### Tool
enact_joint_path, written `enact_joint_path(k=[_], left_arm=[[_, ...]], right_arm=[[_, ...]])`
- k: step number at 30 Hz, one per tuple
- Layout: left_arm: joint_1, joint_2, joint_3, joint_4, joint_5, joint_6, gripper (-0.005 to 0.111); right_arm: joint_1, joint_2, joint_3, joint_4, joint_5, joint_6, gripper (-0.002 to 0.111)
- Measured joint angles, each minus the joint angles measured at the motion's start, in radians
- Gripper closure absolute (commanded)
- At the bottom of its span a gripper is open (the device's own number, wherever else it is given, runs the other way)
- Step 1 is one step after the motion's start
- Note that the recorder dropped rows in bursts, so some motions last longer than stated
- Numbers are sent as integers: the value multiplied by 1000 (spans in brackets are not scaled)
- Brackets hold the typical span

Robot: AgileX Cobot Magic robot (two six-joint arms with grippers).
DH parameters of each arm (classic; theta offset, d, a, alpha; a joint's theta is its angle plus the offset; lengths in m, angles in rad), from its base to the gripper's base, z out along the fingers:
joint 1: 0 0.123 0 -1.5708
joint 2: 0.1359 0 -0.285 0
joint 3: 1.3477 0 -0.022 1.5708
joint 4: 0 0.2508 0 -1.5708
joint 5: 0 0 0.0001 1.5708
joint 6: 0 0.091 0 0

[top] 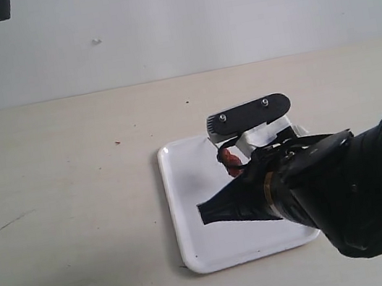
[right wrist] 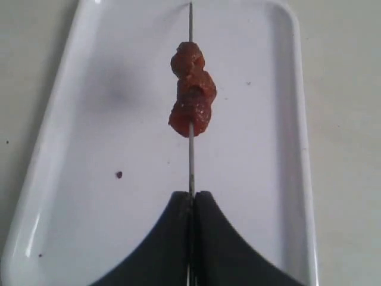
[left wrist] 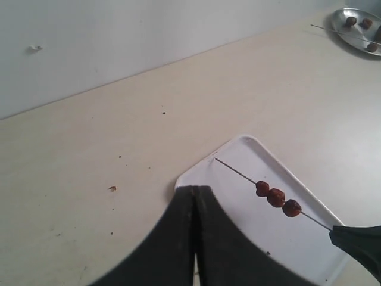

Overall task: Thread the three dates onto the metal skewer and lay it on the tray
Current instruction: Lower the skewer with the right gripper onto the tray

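The three dates point(right wrist: 191, 89) sit bunched together on the metal skewer point(right wrist: 191, 161). My right gripper point(right wrist: 191, 193) is shut on the skewer's near end. It holds the skewer along the length of the white tray point(right wrist: 89, 149), and the dates cast a soft shadow on the tray. The left wrist view looks down on the tray point(left wrist: 238, 196), with the skewer point(left wrist: 235, 170), the dates point(left wrist: 275, 197) and the right gripper point(left wrist: 333, 233) at its edge. My left gripper point(left wrist: 195, 189) is shut on nothing, high above. In the exterior view the right arm covers much of the tray point(top: 187, 209), and a reddish date point(top: 232, 159) peeks out.
A round metal dish point(left wrist: 357, 27) with a few more dates and another thin rod sits far off on the beige table. A small dark crumb point(right wrist: 118, 174) lies on the tray. A plain wall runs along the table's far edge.
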Motion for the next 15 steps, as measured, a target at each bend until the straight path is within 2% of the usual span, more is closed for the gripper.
enact_joint_path(k=[15], left_arm=[[0, 0, 0, 0, -26, 3, 107]], right_arm=[[0, 40, 0, -124, 47, 105, 108]])
